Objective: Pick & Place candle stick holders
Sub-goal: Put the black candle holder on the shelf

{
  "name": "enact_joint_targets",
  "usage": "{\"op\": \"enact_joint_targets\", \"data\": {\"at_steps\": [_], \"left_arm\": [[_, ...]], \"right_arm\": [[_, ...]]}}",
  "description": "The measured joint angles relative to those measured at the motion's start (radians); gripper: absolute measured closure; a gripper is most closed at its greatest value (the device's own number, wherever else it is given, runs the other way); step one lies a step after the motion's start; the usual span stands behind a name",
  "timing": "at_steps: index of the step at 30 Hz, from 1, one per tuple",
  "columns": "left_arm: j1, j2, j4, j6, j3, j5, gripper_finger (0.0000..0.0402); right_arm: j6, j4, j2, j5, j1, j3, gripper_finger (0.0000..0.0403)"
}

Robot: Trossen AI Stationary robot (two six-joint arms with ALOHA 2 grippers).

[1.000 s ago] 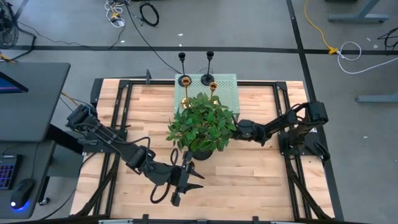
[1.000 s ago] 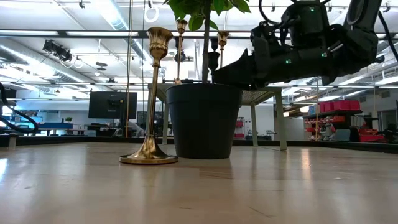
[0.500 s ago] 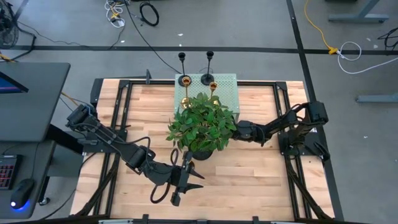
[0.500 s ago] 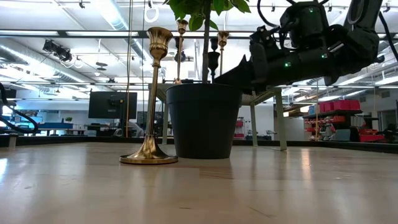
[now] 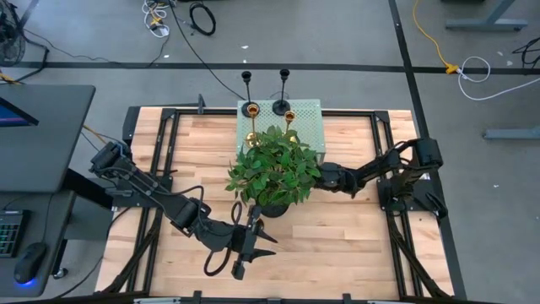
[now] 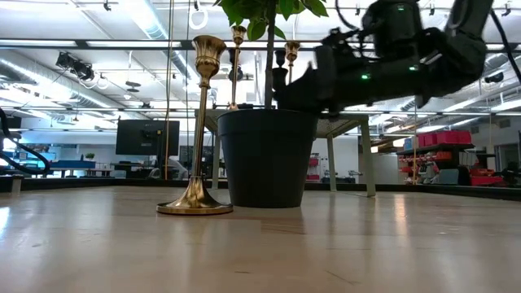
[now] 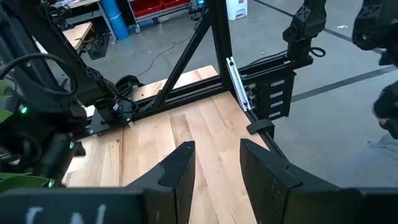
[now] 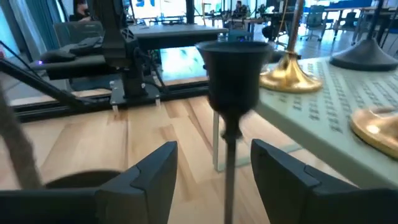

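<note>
A: Wooden table [image 5: 337, 245] top, grey shop floor around it, black pot [image 6: 267, 157] with leafy plant [image 5: 274, 165] mid-table. What's hidden?

B: Leaves cover most of the right gripper [image 5: 319, 177] from above. Low view shows only its dark body up beside the pot rim. A black candle stick holder [image 8: 231, 93] shows only in the right wrist view, cup and stem, base cut off.

A: Holders otherwise?

B: Perforated green platform [image 5: 308, 118] at the far edge carries two black ones [image 5: 283, 93] and gold ones [image 5: 289, 116], partly under leaves, so the count is unsure. One gold holder [image 6: 195, 122] stands upright on the wood just beside the pot.

A: Right arm pose?

B: Stretched low from the right side toward the plant. Fingers [image 8: 149, 171] wide apart, black holder's stem between them, not touching either.

A: Left?

B: Left gripper [image 5: 253, 241] near the front edge, arm angled in from the left. Fingers [image 7: 180, 165] parted, nothing between, pointing across bare wood.
</note>
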Motion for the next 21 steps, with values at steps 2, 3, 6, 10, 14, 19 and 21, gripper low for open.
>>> {"op": "enact_joint_targets", "data": {"at_steps": [2, 3, 6, 10, 14, 19, 21], "left_arm": [[0.0, 0.0, 0.0, 0.0, 0.0, 0.0, 0.0271], [0.0, 0.0, 0.0, 0.0, 0.0, 0.004, 0.0271], [0.0, 0.0, -0.006, -0.001, 0.0, 0.015, 0.0271], [0.0, 0.0, -0.007, -0.001, 0.0, 0.023, 0.0271], [0.0, 0.0, -0.013, -0.001, 0.0, 0.023, 0.0271], [0.0, 0.0, -0.013, -0.002, 0.0, 0.023, 0.0271], [0.0, 0.0, -0.013, -0.002, 0.0, 0.023, 0.0271]], "right_arm": [[-0.016, -0.018, 0.028, 0.002, 0.006, 0.032, 0.02], [-0.025, -0.027, 0.046, 0.002, 0.008, 0.05, 0.02], [-0.036, -0.072, 0.092, 0.001, 0.01, 0.098, 0.0204], [-0.033, -0.095, 0.122, 0.001, 0.01, 0.122, 0.0229], [-0.027, -0.093, 0.124, 0.004, 0.01, 0.125, 0.0278], [-0.039, -0.093, 0.124, 0.018, 0.01, 0.125, 0.0362], [-0.04, -0.093, 0.124, 0.018, 0.01, 0.125, 0.039]]}}
